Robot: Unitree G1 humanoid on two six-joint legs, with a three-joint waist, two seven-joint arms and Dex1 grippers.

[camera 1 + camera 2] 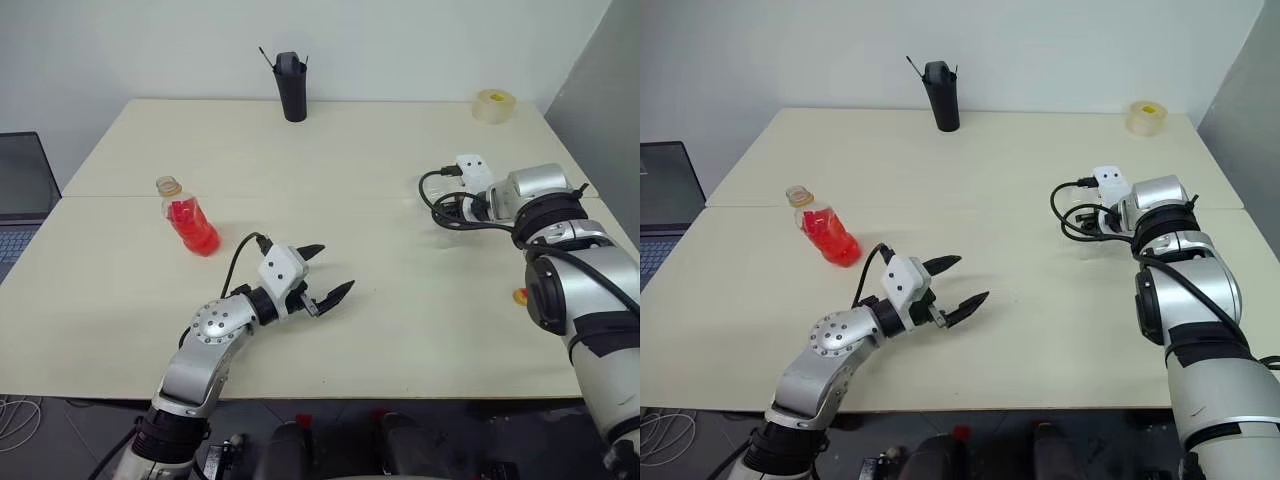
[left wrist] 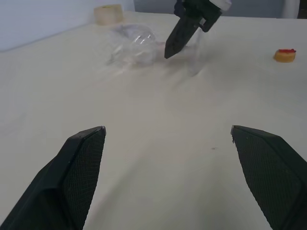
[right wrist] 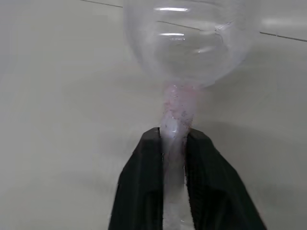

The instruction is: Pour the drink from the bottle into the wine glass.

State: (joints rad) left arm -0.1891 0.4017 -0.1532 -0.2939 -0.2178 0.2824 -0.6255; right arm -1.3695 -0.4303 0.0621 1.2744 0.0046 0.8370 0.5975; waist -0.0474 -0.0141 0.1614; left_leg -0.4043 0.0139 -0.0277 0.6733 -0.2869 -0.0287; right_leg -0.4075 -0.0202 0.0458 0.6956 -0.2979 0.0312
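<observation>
The right gripper (image 3: pixel 173 143) has its fingers clenched on the stem of the glass (image 3: pixel 189 43), whose bowl lies just beyond the fingertips, low over the counter (image 1: pixel 400 320). The left gripper (image 1: pixel 325 272) hovers with fingers spread wide, released and holding nothing. The bottle (image 1: pixel 187 217) with red drink (image 1: pixel 193 227) stands uncapped, well apart from both. No writing is legible.

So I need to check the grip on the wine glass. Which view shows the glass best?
The right wrist view: the wine glass is close up, bowl clear, its stem pinched between the right hand fingers. The left wrist view shows it farther off, lying tipped on the table. In the eye views the arm mostly hides it.
</observation>
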